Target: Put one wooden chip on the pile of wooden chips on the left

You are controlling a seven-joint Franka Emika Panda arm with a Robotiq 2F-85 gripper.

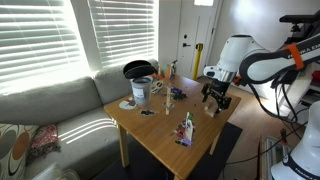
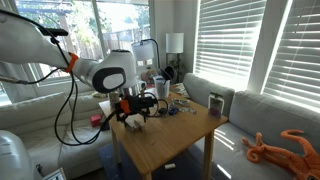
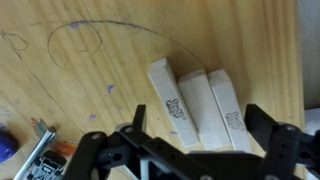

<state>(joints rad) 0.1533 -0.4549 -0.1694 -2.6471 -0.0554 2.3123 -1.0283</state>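
Gripper point(image 3: 198, 122) nearest lens, hovering low, jaws spread wide, empty. Below, between jaws: three wooden chips point(image 3: 197, 105) flat on table point(image 3: 80, 90), side by side, touching. Span too broad for single pick, so narrow first. Centre over outer chip point(image 3: 168, 98), descend square to long edges, pinch without nudging neighbours. Target pile not identifiable in wrist view.

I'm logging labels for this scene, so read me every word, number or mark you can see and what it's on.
No text is legible.
wooden chips: dark printed marks on two, wrist view, too blurred to read.
green-and-white bottle: label too small to read.
table: a drawn curved line, no letters.
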